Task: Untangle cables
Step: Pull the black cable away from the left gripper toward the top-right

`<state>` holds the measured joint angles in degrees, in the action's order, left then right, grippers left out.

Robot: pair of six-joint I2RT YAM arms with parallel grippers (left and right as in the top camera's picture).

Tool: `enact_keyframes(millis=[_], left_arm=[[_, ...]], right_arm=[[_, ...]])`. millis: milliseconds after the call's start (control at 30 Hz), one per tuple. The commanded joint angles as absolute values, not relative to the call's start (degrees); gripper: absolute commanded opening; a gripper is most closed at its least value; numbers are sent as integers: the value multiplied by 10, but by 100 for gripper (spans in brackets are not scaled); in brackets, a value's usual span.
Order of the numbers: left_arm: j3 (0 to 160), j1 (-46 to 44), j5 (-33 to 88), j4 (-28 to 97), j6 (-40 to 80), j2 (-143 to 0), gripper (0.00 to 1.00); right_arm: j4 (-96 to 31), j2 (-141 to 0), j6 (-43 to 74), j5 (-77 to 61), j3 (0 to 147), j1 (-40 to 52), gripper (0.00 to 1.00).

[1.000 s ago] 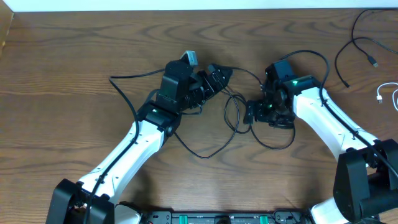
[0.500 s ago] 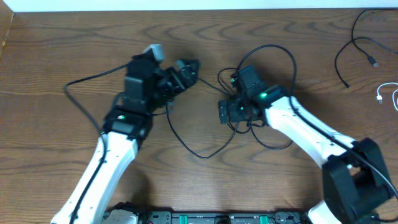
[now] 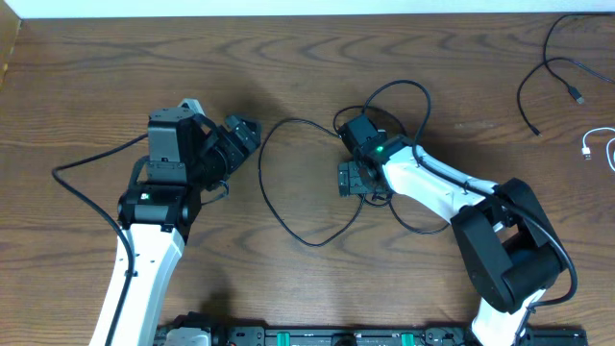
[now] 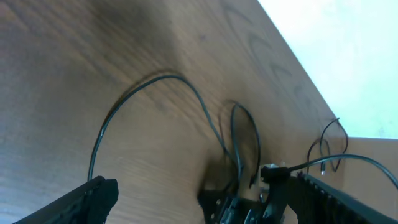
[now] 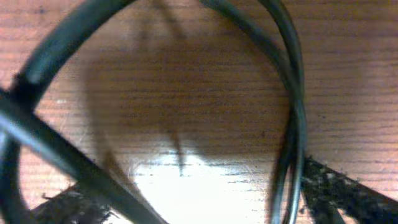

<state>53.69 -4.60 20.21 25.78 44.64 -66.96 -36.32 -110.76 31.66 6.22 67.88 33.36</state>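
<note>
Ideally the right gripper (image 3: 348, 179), wide and low over the tangled black cable (image 3: 309, 242) at table centre, closes on one strand only, drawing it toward 3 o'clock, while the left gripper (image 3: 244, 134), wide and empty at 9 o'clock, pins the loop.

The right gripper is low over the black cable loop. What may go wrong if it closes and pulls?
1. In the right wrist view, several strands of the black cable cross under the right gripper, whose jaws stand open. Closing may pinch two strands and tighten the tangle.
2. The left gripper is open and apart from the cable, so a pull may drag the whole loop.
3. The arm's own thick cord arches nearby and may snag.
</note>
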Motion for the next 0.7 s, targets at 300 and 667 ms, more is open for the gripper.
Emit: enact_keyframes(millis=[300,667], left_arm=[[544,-44,198,283,433,-667,91],[544,-44,198,283,433,-667,91]], right_arm=[[-376,-1119,255,52,713,312,1],[-413,-996,107,52,950,161,1]])
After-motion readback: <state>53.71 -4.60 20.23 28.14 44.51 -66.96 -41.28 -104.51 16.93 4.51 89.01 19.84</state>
